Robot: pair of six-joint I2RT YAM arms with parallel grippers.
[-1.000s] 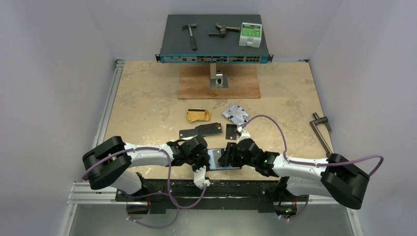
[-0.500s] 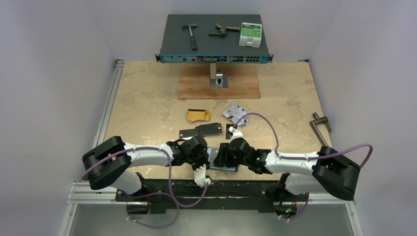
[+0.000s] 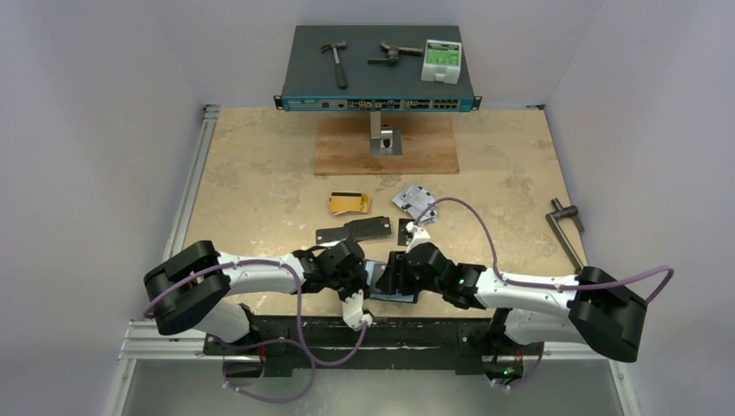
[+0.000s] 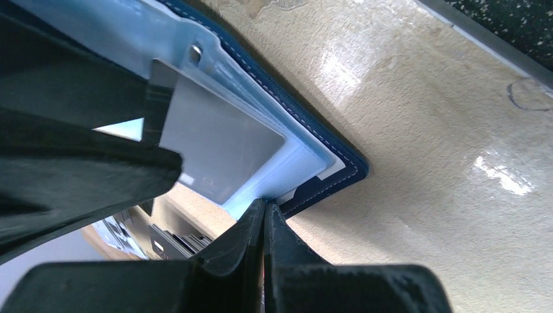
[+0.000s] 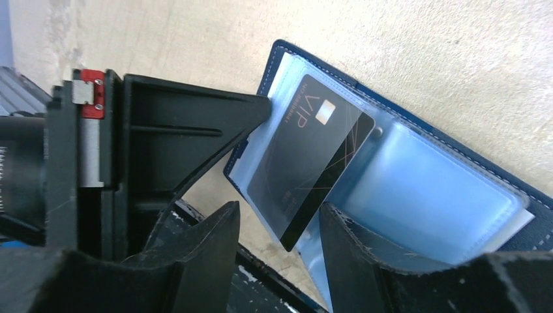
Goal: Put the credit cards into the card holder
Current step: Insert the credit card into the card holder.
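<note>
The navy card holder [image 3: 382,281] lies open at the table's near edge, its clear blue sleeves [image 5: 430,189] facing up. My left gripper [image 3: 363,277] is shut on the holder's left edge [image 4: 339,173], pinching it at the fingertips [image 4: 264,212]. A black VIP card [image 5: 306,166] sits partway in the left sleeve, tilted, one corner sticking out. My right gripper [image 5: 278,208] stands open around that corner, touching nothing. Gold cards [image 3: 348,203], silver-grey cards [image 3: 413,199] and black cards [image 3: 355,230] lie on the table beyond.
A network switch [image 3: 379,87] at the back carries a hammer [image 3: 336,61] and other tools. A wooden board [image 3: 386,152] with a metal bracket lies in front of it. A metal crank handle [image 3: 565,227] lies at the right. The table's front edge runs just below the holder.
My right gripper has shifted left over the card holder, and its arm has swung with it. The left arm has stayed still, holding the holder.
</note>
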